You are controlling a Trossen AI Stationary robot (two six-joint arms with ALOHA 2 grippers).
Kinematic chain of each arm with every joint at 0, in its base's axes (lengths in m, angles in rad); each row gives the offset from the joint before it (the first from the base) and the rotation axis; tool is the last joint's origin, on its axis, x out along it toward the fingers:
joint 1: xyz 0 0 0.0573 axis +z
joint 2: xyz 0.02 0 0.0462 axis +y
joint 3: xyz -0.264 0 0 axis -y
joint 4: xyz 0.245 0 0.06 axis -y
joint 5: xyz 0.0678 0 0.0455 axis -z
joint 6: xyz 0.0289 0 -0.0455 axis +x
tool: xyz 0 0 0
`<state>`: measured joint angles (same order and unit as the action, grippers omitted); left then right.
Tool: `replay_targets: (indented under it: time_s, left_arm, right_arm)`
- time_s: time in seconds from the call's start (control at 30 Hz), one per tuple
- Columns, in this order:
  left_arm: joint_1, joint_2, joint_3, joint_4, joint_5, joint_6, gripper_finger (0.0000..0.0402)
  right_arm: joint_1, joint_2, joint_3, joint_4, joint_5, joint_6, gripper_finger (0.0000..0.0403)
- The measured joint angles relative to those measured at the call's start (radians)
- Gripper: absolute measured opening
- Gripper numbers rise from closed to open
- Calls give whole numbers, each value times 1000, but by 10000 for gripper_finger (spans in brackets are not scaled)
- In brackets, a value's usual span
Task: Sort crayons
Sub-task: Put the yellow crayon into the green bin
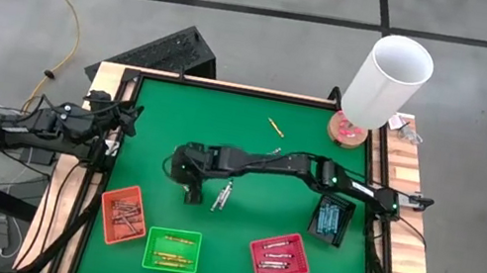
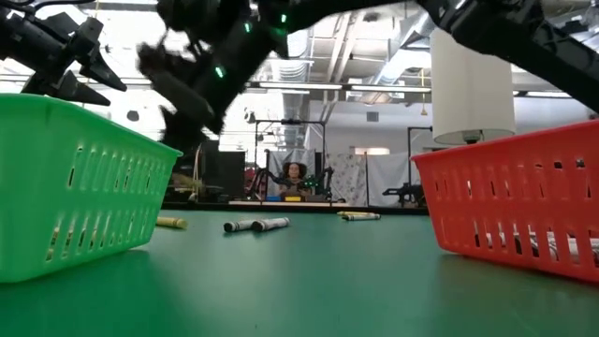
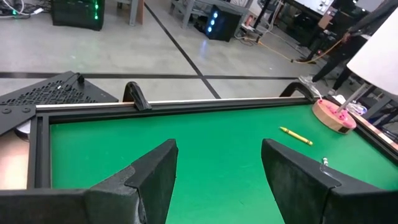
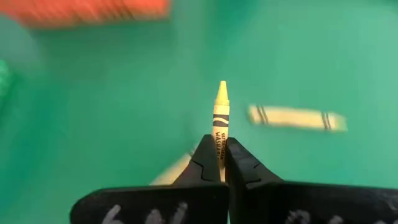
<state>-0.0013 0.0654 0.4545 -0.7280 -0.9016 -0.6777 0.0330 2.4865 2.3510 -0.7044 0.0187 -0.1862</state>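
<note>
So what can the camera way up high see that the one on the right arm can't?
Only the high view shows all four trays, the white tube and the left gripper waiting open at the table's edge. Only the right wrist view shows the right gripper's jaws pinching a yellow crayon. Both show the green mat with loose crayons.

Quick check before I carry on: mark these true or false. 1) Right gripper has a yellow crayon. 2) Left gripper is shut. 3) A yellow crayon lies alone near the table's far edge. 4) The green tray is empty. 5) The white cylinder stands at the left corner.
1) True: the right gripper is shut on a yellow crayon.
2) False: the left gripper is open, parked at the table's left edge.
3) True: a lone crayon lies there.
4) False: the green tray holds yellow-gold crayons.
5) False: the white cylinder stands at the far right corner.
</note>
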Motion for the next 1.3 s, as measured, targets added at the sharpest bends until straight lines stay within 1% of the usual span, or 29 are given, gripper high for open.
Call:
replay_targets:
  time_s: [0.23, 0.43, 0.53, 0.73, 1.0, 1.3]
  left_arm:
    - [0, 0, 0, 0, 0, -8, 223]
    - [0, 0, 0, 0, 3, -15, 223]
    - [0, 0, 0, -1, 3, -15, 223]
    - [0, 0, 0, 0, 10, -26, 223]
    - [0, 0, 0, 0, 53, -27, 223]
    - [0, 0, 0, 0, 65, -27, 223]
  right_arm:
    - [81, -25, -1, 121, -12, 60, 0]
    - [169, -25, 2, 201, -20, 83, 0]
    - [193, -25, 2, 244, -19, 115, 0]
    - [217, -25, 2, 251, -22, 248, 0]
    - [231, -25, 2, 222, -83, 413, 0]
    - [227, -12, -20, 222, -220, 577, 0]
